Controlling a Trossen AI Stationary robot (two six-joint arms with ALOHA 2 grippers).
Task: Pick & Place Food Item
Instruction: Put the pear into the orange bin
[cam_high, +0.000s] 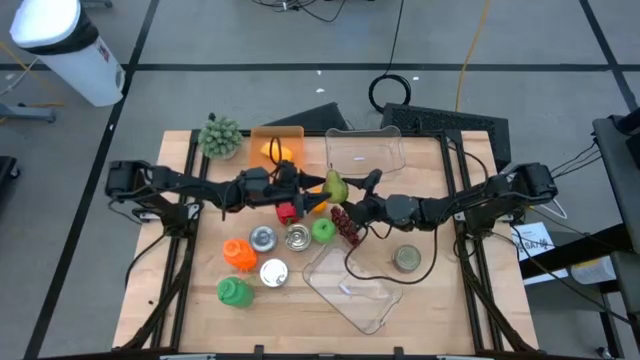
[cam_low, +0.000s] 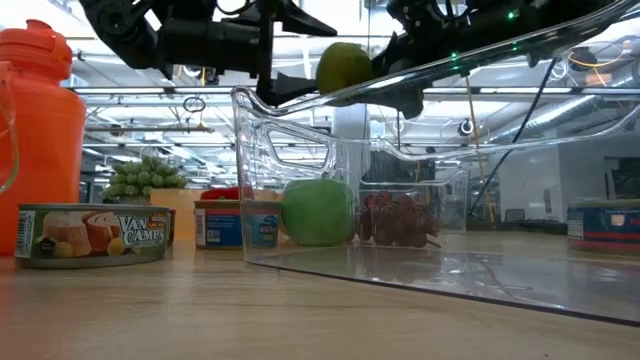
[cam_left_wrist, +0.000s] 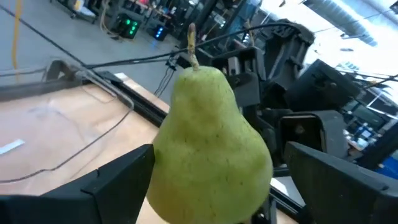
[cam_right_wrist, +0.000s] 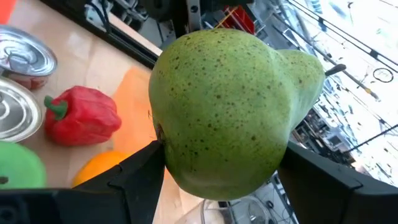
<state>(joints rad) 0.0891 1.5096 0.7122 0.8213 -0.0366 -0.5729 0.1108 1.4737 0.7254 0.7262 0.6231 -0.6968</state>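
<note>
A green speckled pear (cam_high: 335, 186) hangs above the middle of the table between both grippers. My right gripper (cam_right_wrist: 221, 162) comes level from the table's right and is shut on it. My left gripper (cam_left_wrist: 221, 152) comes level from the left and stands open, a finger on either side of the pear (cam_left_wrist: 211, 143); a dark gap shows beside one finger (cam_left_wrist: 323, 168). In the low view the pear (cam_low: 345, 68) floats well above the tabletop. My right gripper pinches the pear's wide lower body (cam_right_wrist: 163, 134) between its two fingers (cam_right_wrist: 134, 171), coming level from the table's right. The pear's round bottom is to the left in this wrist's view and its stem end points right. The pear is lifted clear of the table. Whether my left gripper's fingers touch the pear, I cannot tell.
Below lie a red pepper (cam_high: 288, 210), a green apple (cam_high: 323, 231), grapes (cam_high: 347, 225) and several cans (cam_high: 297, 238). Clear tubs sit far (cam_high: 365, 150) and near (cam_high: 355, 290). An orange bottle (cam_high: 238, 253) and a green bottle (cam_high: 233, 291) stand near left.
</note>
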